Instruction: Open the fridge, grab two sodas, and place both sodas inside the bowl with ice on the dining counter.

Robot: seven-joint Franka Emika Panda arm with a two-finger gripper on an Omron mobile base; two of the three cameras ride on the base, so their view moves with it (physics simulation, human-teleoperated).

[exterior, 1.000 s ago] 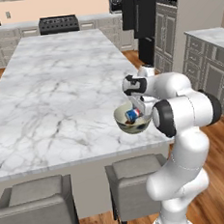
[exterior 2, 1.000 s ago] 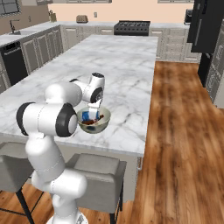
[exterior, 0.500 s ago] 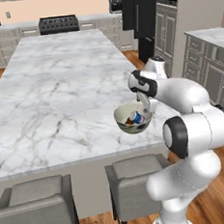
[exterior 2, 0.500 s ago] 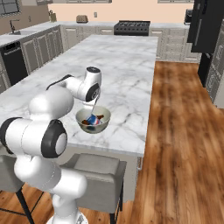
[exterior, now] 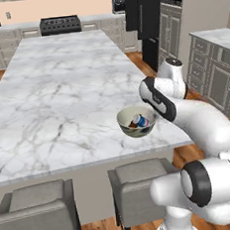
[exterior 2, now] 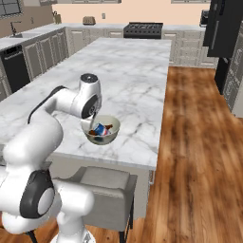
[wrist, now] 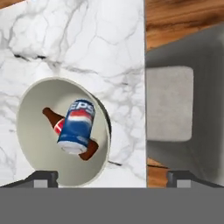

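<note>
The cream-white bowl (wrist: 63,135) stands near the edge of the marble dining counter (wrist: 87,43). Inside it the blue can (wrist: 76,127) lies on top of the brown cola bottle (wrist: 49,116). My gripper (wrist: 113,179) hangs a little above the bowl's rim on the counter-edge side, open wide and holding nothing. The bowl (exterior: 136,121) with the can (exterior: 140,120) sits just left of my hand in the left base view, and the bowl (exterior 2: 102,130) sits just below it in the right base view. The black fridge (exterior: 146,9) stands far back, also seen as the fridge (exterior 2: 228,23).
Grey stools (exterior: 39,209) (exterior: 138,184) (exterior 2: 104,190) stand under the counter's near edge, one stool (wrist: 170,105) right beside the bowl. Wall cabinets (exterior: 217,72) are on the right. A black range (exterior: 60,25) is at the back. Wood floor (exterior 2: 199,142) lies beyond the counter.
The jaws have opened and let the blue can go; it now lies in the bowl on the bottle. My hand has lifted up out of the bowl.
</note>
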